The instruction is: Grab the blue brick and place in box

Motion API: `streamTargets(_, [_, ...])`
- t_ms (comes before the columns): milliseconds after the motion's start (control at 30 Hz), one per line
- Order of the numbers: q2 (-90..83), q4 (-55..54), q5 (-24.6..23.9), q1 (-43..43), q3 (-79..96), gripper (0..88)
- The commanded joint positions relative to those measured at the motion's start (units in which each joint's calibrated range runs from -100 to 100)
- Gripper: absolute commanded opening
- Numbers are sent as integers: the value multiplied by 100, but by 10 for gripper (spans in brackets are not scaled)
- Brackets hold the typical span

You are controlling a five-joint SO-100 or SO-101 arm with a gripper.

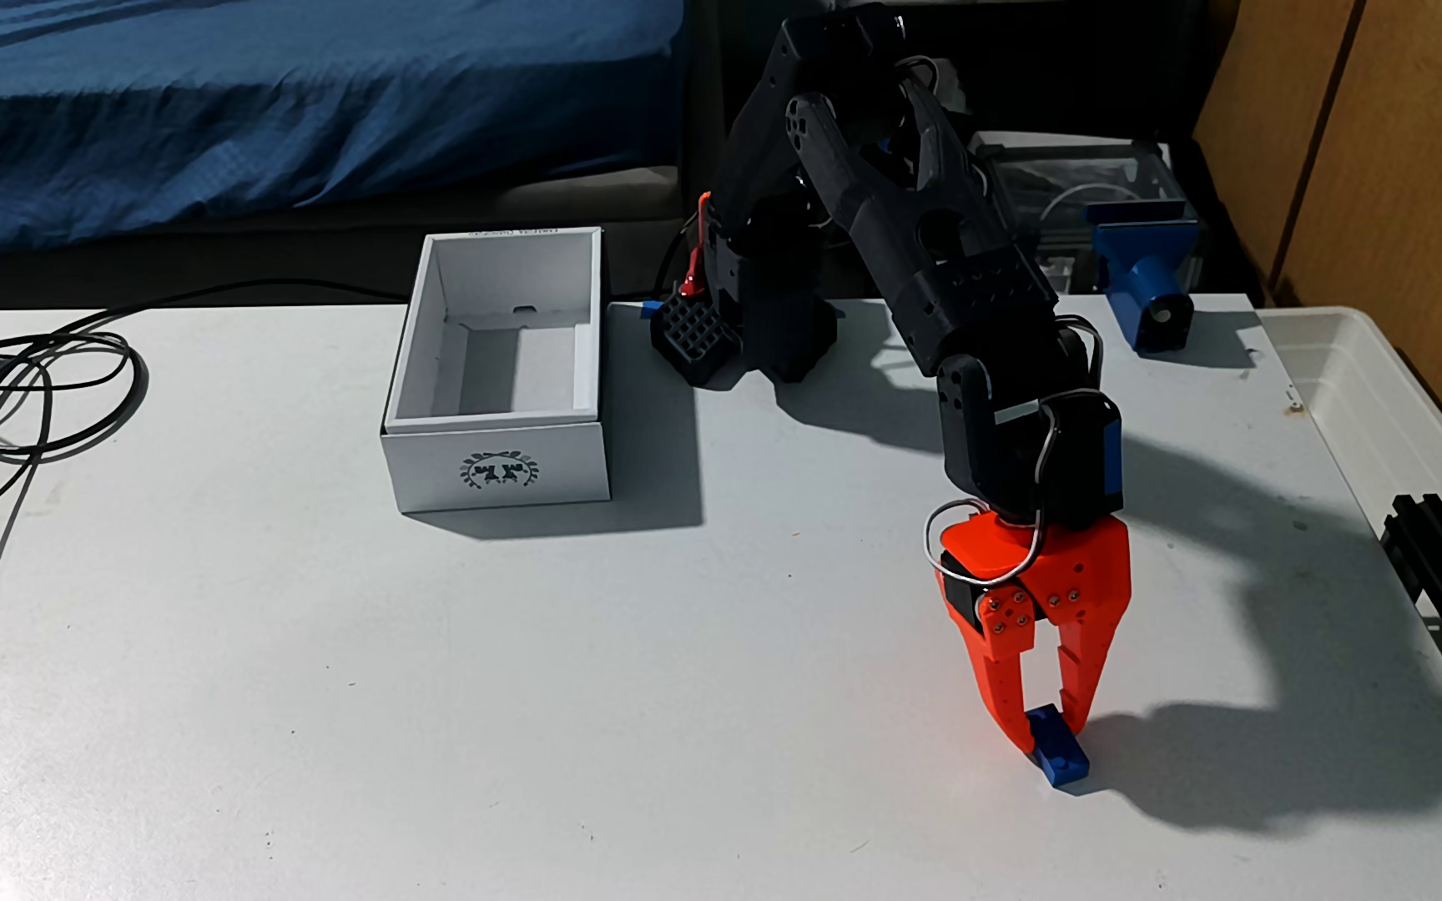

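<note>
Reaching down to the white counter (pixel 440 693), the black arm (pixel 943 260) points its orange gripper (pixel 1047 723) straight at the blue brick (pixel 1063 752), well to the right of the box (pixel 496 381) and nearer the camera. Fingers (pixel 1008 684) slightly parted, straddling the far end of the brick, tips at or just above the counter; whether they actually press its sides cannot be told. Brick lies flat on the counter, studs up. Box stands open and empty, wreath emblem (pixel 499 472) on its near short wall. Grey cables (pixel 33 390) coil left of the box; blue cylindrical mount (pixel 1147 277) sits far right of it.
</note>
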Motion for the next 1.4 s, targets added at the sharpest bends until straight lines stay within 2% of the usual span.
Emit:
streamTargets(0, [-94,87,25,118,-59,6])
streamTargets(167, [-567,802,25,393,-218,6])
streamTargets(500, [-3138,2707,20,1158,-201,7])
streamTargets(767, [-4491,4430,36,2399,-112,9])
streamTargets(1133, [-4576,4447,78,3223,1680,9])
streamTargets(1367, [-4576,4516,741,3922,1885,9])
